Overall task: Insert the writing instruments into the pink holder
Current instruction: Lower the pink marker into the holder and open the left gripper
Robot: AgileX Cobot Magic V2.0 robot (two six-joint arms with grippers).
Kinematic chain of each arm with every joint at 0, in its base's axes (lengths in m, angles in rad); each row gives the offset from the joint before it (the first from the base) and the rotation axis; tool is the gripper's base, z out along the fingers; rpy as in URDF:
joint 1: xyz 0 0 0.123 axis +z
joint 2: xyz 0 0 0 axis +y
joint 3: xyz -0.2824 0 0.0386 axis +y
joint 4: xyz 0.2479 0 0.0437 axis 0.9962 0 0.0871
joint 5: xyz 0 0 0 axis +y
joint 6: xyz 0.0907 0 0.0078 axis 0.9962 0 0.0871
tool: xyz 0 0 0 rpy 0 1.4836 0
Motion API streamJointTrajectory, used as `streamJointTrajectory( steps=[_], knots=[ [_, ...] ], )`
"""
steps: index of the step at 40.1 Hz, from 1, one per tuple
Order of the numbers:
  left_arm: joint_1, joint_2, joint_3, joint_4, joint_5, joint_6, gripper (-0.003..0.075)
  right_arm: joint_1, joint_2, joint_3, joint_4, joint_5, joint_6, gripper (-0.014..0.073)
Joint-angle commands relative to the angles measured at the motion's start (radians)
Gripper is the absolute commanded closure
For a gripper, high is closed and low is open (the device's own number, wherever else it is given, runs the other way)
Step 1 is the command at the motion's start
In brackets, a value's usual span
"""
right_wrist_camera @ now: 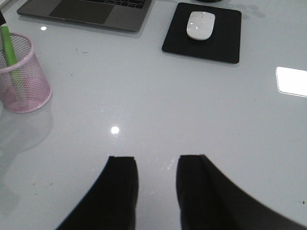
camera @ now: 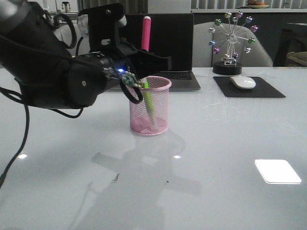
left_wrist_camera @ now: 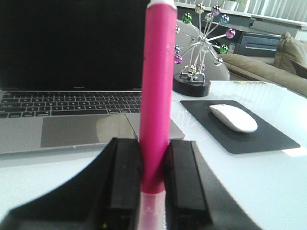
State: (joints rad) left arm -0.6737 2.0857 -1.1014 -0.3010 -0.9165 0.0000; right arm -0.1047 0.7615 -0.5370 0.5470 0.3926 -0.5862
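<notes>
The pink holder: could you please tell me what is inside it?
The pink holder contains one green marker, leaning. Its lower tip blurs behind the mesh.

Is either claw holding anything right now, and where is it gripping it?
The left gripper pinches the pink marker near its lower end. The right gripper holds nothing.

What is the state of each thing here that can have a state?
green marker: inside the holder, leaning on its rim.
pink marker: upright, gripped, not in the holder yet.
pink holder: upright on the table.
left gripper: shut on the pink marker.
right gripper: open, empty, above the table.
laptop: open, screen dark.
</notes>
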Motion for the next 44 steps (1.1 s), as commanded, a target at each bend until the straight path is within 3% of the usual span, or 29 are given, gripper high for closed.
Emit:
streamJointTrajectory(
  steps=[1, 10, 19, 22, 29, 35, 44],
  knots=[
    [-0.010, -0.059, -0.022, 0.013, -0.083, -0.013, 0.0621, 0.003, -0.007, -0.027, 0.020, -0.053, -0.007, 0.0256],
    [-0.010, -0.059, -0.022, 0.013, 0.014, -0.014, 0.0576, 0.003, -0.007, -0.027, 0.020, -0.054, -0.007, 0.0256],
    [-0.017, -0.059, -0.022, 0.017, 0.038, -0.014, 0.0360, 0.003, -0.007, -0.027, 0.020, -0.054, -0.007, 0.0256],
    [-0.020, -0.059, -0.022, 0.017, 0.034, -0.014, 0.0320, 0.003, -0.007, -0.027, 0.020, -0.054, -0.007, 0.0256],
    [-0.020, -0.059, -0.022, 0.021, 0.024, -0.014, 0.0316, 0.003, -0.007, -0.027, 0.020, -0.055, -0.007, 0.0256],
    [-0.017, -0.070, -0.022, 0.048, -0.079, -0.014, 0.0316, 0.003, -0.007, -0.027, 0.020, -0.055, -0.007, 0.0256],
    [0.019, -0.178, -0.022, 0.054, -0.004, 0.015, 0.0318, 0.003, -0.007, -0.027, 0.020, -0.055, -0.007, 0.0256]
  ],
)
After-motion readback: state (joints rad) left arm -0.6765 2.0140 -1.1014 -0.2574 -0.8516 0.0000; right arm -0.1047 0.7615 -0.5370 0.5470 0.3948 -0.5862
